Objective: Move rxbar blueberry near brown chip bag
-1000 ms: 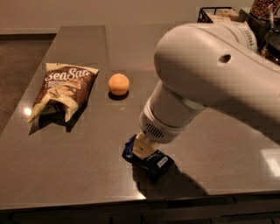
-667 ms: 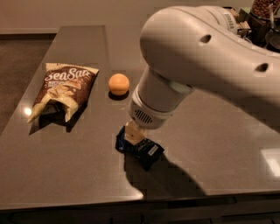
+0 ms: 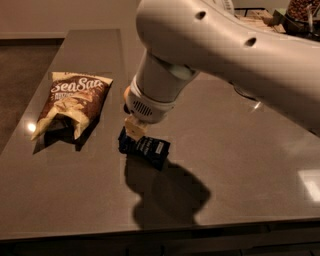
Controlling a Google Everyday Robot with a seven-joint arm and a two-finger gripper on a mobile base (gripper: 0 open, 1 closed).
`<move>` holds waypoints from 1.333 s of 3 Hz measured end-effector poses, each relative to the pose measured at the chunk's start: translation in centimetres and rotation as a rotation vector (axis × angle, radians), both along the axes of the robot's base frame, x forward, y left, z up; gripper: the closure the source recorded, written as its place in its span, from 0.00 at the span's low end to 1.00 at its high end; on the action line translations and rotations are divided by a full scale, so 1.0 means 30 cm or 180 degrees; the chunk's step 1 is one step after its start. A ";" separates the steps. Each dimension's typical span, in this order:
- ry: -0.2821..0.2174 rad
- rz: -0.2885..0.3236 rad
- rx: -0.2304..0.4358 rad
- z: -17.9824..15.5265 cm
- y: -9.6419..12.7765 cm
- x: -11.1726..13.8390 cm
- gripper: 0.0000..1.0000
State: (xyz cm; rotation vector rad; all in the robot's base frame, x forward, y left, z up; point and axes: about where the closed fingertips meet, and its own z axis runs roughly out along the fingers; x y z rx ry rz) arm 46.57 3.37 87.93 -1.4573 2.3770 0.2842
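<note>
The rxbar blueberry [image 3: 146, 148] is a small navy-blue bar, held tilted just above the dark table [image 3: 240, 165], with its shadow below and to its right. My gripper [image 3: 134, 129] hangs under the big white arm and is shut on the bar's upper left end. The brown chip bag [image 3: 73, 102] with white "Sea Salt" lettering lies on the table to the left, a short gap from the bar.
An orange fruit [image 3: 126, 93] shows only as a sliver behind the arm's wrist, right of the bag. Dark containers [image 3: 297, 11] stand at the back right corner. The table's front edge runs along the bottom, its left edge past the bag.
The gripper has carried the bar leftward, closer to the chip bag. The arm now covers most of the orange fruit. The bag has not moved.
</note>
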 end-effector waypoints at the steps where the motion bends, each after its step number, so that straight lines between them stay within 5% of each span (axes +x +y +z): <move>1: -0.0001 0.0089 0.0056 0.013 0.067 0.049 0.90; 3: 0.0019 0.0299 0.0129 0.036 0.231 0.083 0.49; 4: 0.0015 0.0314 0.0127 0.037 0.238 0.080 0.26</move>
